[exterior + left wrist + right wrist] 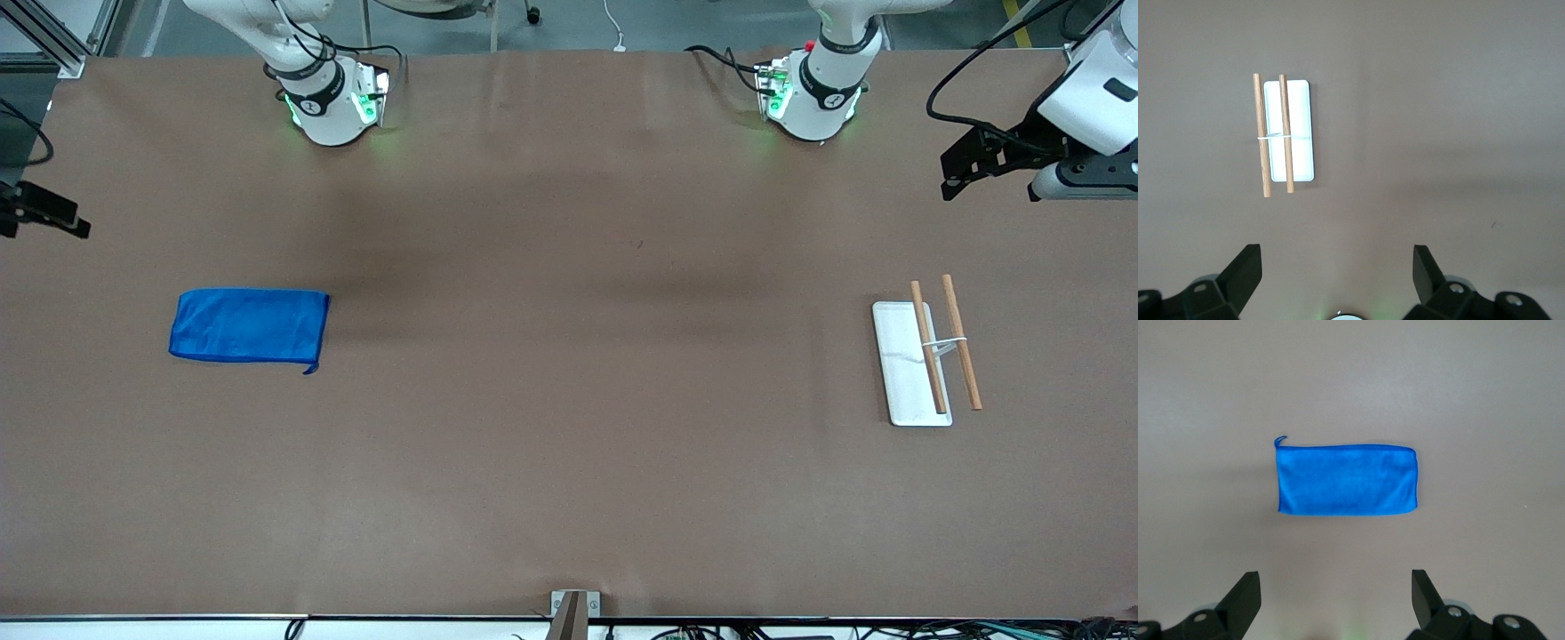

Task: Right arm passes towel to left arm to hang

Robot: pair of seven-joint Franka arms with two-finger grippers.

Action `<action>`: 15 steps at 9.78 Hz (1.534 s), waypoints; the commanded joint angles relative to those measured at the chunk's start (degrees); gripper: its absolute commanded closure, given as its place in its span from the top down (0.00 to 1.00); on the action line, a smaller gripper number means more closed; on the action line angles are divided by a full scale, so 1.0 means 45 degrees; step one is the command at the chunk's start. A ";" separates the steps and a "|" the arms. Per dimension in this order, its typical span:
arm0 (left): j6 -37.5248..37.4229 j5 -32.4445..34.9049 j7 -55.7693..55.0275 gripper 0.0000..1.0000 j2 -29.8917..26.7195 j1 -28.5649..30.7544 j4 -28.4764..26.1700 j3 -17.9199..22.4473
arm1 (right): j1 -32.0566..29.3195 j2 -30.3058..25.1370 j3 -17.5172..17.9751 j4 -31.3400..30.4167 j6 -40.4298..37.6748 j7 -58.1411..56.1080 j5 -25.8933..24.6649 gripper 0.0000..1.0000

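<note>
The blue towel (249,325) lies flat and folded on the brown table toward the right arm's end, with its small loop (309,368) at one corner. It also shows in the right wrist view (1346,480). My right gripper (1336,580) is open and empty, high over the table, apart from the towel. In the front view it shows at the table's edge (76,227). My left gripper (1337,257) is open and empty, high over the left arm's end of the table (956,182).
A rack stands toward the left arm's end: a white flat base (902,378) with two wooden rods (961,341) above it. It also shows in the left wrist view (1301,133). Both arm bases (329,107) stand along the table's edge farthest from the front camera.
</note>
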 commanded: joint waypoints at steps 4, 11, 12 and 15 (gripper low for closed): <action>-0.0283 0.0034 0.0209 1.00 0.0340 -0.0058 0.0060 -0.0063 | -0.1288 0.1281 0.0116 -0.4393 0.5439 -0.1328 0.0303 0.99; -0.0303 0.0034 0.0209 1.00 0.0360 -0.0078 0.0060 -0.0064 | -0.0645 0.4609 0.0252 -0.6835 1.1170 -0.1309 0.0303 0.97; -0.0284 0.0014 0.0209 1.00 0.0360 -0.0078 0.0060 -0.0064 | -0.0373 0.4609 0.0233 -0.7050 1.1441 -0.1309 0.0322 0.96; -0.0303 0.0014 0.0209 1.00 0.0360 -0.0078 0.0060 -0.0064 | -0.0136 0.4940 0.0233 -0.7638 1.2672 -0.1270 0.0322 0.95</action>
